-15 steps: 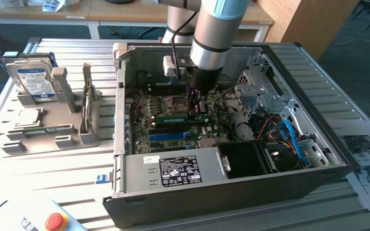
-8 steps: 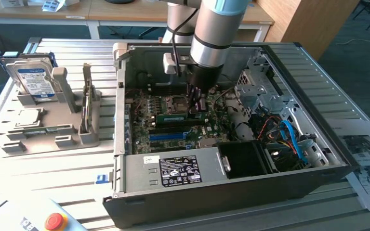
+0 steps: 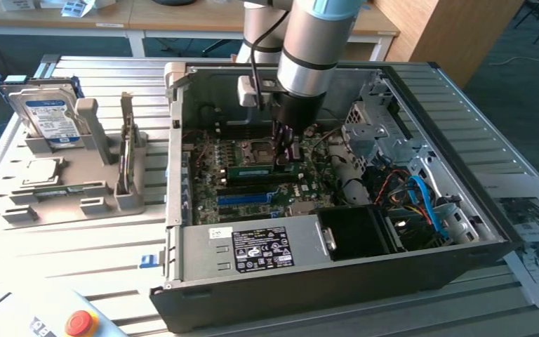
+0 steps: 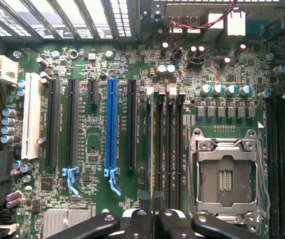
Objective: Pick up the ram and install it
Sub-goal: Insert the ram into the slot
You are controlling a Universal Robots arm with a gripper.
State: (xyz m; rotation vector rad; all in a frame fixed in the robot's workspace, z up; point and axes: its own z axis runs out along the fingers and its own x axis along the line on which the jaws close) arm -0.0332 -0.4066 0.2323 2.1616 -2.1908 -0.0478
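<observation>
This is a robotics lab set up for computer assembly. At the centre of the exterior view, a robot arm reaches its claw, closed on the ram, into an open computer case on a slotted metal desk. At nine o'clock a grey fixture racks a hard drive. A red emergency-stop button sits at seven o'clock, and wooden office desks line twelve o'clock.
</observation>
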